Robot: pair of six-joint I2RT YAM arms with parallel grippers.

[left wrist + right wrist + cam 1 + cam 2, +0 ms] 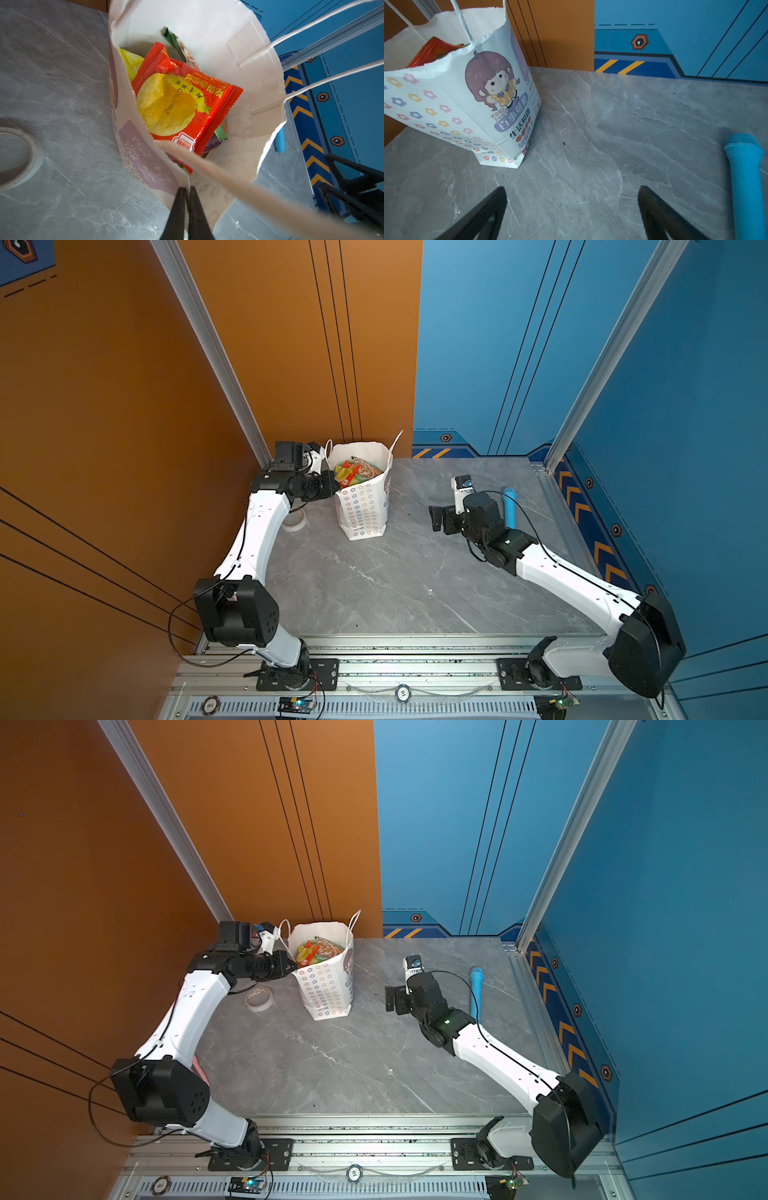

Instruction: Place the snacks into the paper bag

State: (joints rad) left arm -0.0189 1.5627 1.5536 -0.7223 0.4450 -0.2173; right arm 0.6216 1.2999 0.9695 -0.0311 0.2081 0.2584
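Observation:
The white paper bag (365, 506) (328, 986) stands upright at the back left of the grey table, its mouth open. Inside lie the snacks (355, 475) (316, 952). A red pouch (176, 99) lies on top, with yellow, green and purple packets partly hidden under it. My left gripper (187, 189) (334, 489) is shut on the bag's left rim, the paper edge pinched between its fingers. My right gripper (572, 191) (436, 519) hangs open and empty over bare table, to the right of the bag (446, 99).
A roll of clear tape (296, 522) (18, 158) lies on the table left of the bag, under my left arm. A blue microphone-shaped stick (510, 508) (747, 182) lies by my right gripper. Orange and blue walls close the back and sides.

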